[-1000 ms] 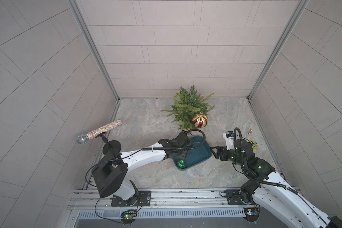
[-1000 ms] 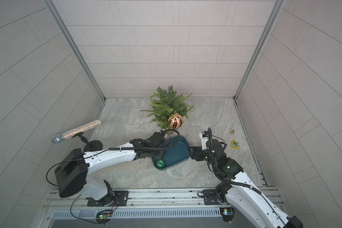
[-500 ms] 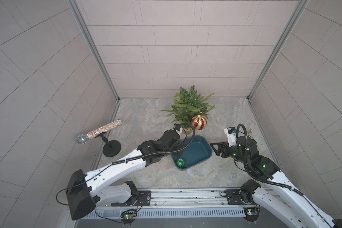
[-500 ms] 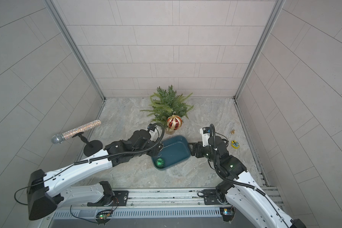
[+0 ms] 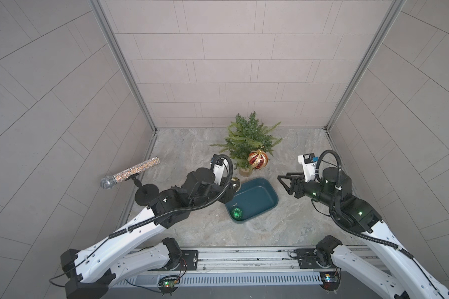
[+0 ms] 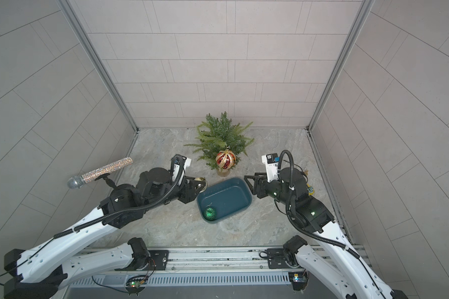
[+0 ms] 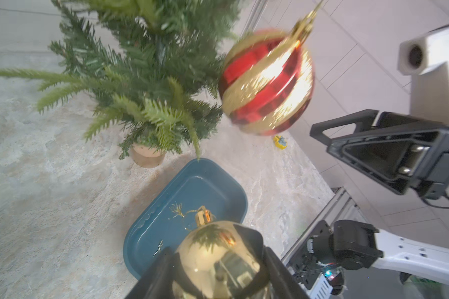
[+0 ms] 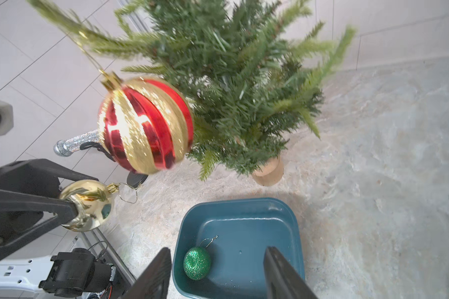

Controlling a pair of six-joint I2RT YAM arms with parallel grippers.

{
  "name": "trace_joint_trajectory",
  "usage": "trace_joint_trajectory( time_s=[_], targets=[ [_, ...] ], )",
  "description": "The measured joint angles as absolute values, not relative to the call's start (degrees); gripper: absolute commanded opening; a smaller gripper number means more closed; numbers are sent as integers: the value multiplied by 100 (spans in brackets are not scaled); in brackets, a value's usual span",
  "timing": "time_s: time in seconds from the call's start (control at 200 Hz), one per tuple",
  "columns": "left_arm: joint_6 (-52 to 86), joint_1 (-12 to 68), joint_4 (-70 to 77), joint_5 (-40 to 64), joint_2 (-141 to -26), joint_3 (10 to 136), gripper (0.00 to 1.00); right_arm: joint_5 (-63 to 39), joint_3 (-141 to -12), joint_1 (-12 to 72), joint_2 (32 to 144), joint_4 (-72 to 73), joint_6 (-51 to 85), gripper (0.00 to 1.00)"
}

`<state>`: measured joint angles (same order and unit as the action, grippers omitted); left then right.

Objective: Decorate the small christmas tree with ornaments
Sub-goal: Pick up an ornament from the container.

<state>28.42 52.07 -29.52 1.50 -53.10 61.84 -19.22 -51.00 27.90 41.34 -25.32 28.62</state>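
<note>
The left end effector (image 7: 218, 271) is clamped around the body of the shiny gold ball (image 8: 87, 204), beside the small Christmas tree (image 5: 249, 139). The right end effector (image 8: 218, 271) hovers over the teal tray (image 8: 233, 200) with its jaws apart and empty.

The red-and-gold ball (image 5: 257, 160) hangs from a low branch, and the green glitter ball (image 8: 197, 262) lies in the tray.

The slick gold ball may slip. A hard push into the branches could tip the light tree or knock the red-and-gold ball off.

Both wrist views show the gold ball's thin wire loop hanging free. In both top views the left arm hides most of that ball.
</note>
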Motion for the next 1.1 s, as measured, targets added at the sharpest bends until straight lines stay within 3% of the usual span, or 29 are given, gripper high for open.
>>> trace_joint_trajectory(
  time_s=[0.29,1.101],
  targets=[
    [2860,4635,-2694,987,-5605,7269,54,-2456,-5990,2836,4930,-2174,2574,49],
    [5196,2740,-390,3531,-6143,7636,52,-2799,-8075,3476,6869,-1533,2171,49]
  ],
)
